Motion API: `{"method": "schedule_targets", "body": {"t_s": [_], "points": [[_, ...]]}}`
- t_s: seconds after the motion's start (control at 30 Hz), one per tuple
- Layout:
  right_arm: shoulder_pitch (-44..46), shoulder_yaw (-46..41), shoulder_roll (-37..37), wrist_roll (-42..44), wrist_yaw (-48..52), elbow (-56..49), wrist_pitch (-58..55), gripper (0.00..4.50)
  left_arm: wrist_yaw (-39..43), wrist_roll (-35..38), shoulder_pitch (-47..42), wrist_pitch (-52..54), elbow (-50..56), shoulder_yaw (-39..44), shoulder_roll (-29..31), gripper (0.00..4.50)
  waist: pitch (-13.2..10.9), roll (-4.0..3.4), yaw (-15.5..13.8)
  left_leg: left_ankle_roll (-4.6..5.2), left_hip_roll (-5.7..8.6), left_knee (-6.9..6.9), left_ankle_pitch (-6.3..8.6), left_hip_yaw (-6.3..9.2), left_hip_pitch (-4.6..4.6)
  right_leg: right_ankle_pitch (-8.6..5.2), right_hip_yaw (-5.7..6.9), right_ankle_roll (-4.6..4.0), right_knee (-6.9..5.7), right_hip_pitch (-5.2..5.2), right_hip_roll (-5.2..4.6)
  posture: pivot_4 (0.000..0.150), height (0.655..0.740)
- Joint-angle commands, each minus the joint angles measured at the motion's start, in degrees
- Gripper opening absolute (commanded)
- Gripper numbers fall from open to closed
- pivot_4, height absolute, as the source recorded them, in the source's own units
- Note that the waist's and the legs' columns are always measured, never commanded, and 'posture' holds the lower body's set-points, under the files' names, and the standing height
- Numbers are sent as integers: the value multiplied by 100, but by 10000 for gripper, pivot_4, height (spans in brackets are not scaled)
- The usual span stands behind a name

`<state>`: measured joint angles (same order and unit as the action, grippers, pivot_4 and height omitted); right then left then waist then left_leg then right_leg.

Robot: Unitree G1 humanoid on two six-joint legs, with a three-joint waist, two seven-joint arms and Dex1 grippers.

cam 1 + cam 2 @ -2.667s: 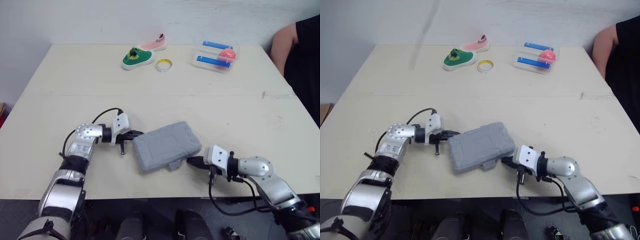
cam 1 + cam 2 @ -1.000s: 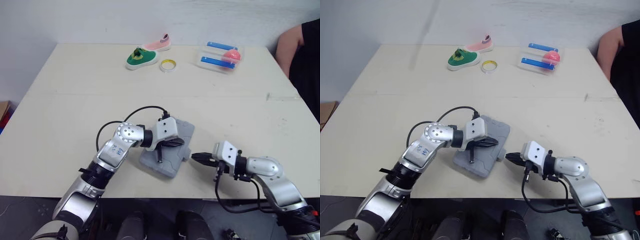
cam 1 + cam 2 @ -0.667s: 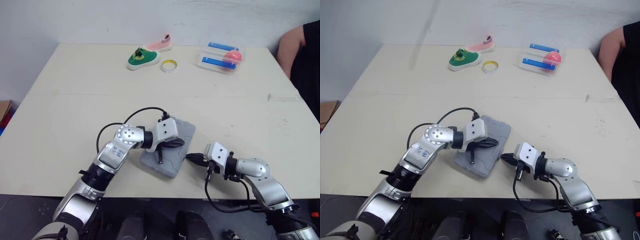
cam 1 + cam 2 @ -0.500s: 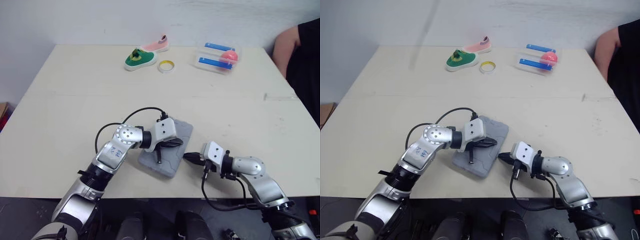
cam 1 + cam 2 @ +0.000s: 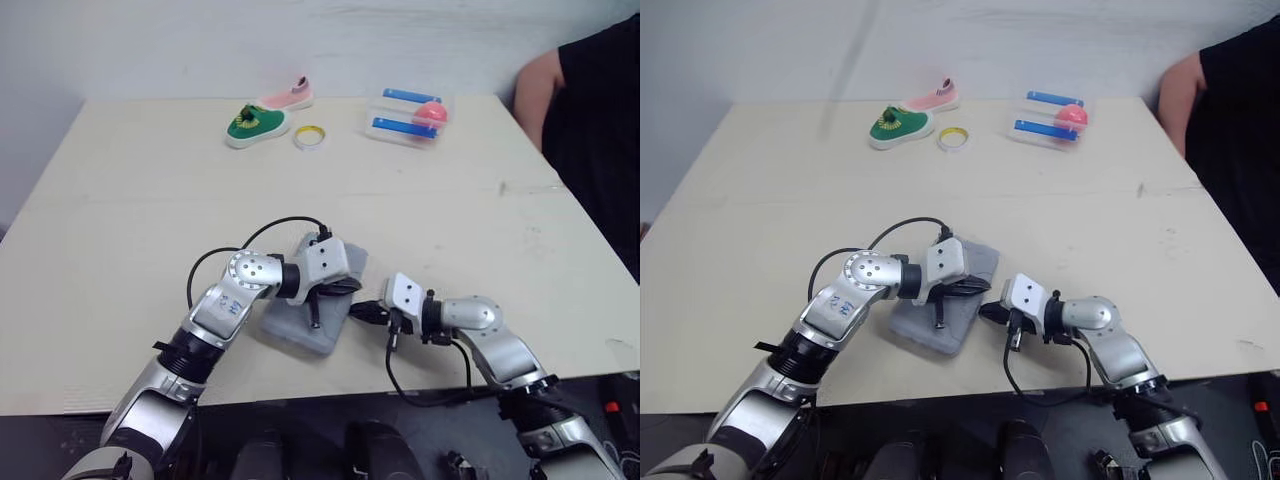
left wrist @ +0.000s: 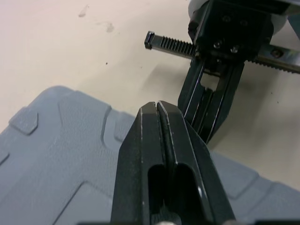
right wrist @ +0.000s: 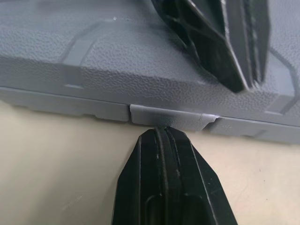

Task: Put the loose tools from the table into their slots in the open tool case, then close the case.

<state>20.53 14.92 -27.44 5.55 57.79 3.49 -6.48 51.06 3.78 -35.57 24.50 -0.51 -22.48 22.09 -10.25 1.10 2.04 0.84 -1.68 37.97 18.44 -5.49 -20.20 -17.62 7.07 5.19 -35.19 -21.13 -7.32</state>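
Latch dead ahead: at lower centre of the frame the right end effector [image 7: 161, 137], fingers pressed together and empty, points its tip right at the grey latch [image 7: 166, 117] on the near edge of the tool case [image 5: 290, 325]. Lid down, the case lies on the counter [image 5: 150, 220], long axis running toward upper right. Just beyond, the left end effector [image 5: 345, 287], closed on nothing, sits over the lid, apparently pinning it. Right arm is nearer, so the latch looks like its job.

Silver, round-jointed left arm [image 5: 225, 305] and right arm [image 5: 487, 340]; white wrist blocks [image 5: 322, 262]; looping black cables [image 5: 290, 217]; slim black fingers [image 6: 159, 154].
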Motion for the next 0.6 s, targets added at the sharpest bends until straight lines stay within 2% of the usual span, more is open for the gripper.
{"method": "schedule_targets", "body": {"t_s": [0.03, 0.2, 0.27, 0.4, 0.6], "points": [[201, 146, 83, -87, -22, -138, -20, 433, 88, -281, 469, 298, -604, -398, 131, 0, 1, -2, 9, -6, -5, 0, 3, 0, 4, -5, -2, -8, -11, -1, 3, 1500, 7400], [51, -245, -313, 253, 273, -459, -20, 433, -28, -46, 516, 43, -557, 31, 36, 0, 8, -25, -45, -16, -7, -1, -1, 0, -5, -17, -7, -31, -43, -32, 3, 1500, 7400], [-117, -505, -484, 512, 463, -506, 305, 433, 27, 169, 552, -237, -454, 318, 31, 0, 7, -26, -54, -16, -7, -1, -1, 0, -9, -18, -6, -33, -41, -34, 3, 1500, 7400], [-498, -1134, -1098, 953, 1032, -425, 979, 433, 212, 838, 696, -1245, -98, 1207, 72, 0, -11, -43, -59, -10, -1, 0, 3, -3, -19, -18, -6, -33, -33, -39, -3, 1500, 7400], [-741, -1711, -1566, 1273, 1273, -229, 1114, 433, 230, 1463, 710, -1791, 312, 2229, 302, 0, -45, -38, -91, -7, 2, 2, 1, 1, -33, -18, 2, -32, -31, -47, -6, 1500, 7400]]}}
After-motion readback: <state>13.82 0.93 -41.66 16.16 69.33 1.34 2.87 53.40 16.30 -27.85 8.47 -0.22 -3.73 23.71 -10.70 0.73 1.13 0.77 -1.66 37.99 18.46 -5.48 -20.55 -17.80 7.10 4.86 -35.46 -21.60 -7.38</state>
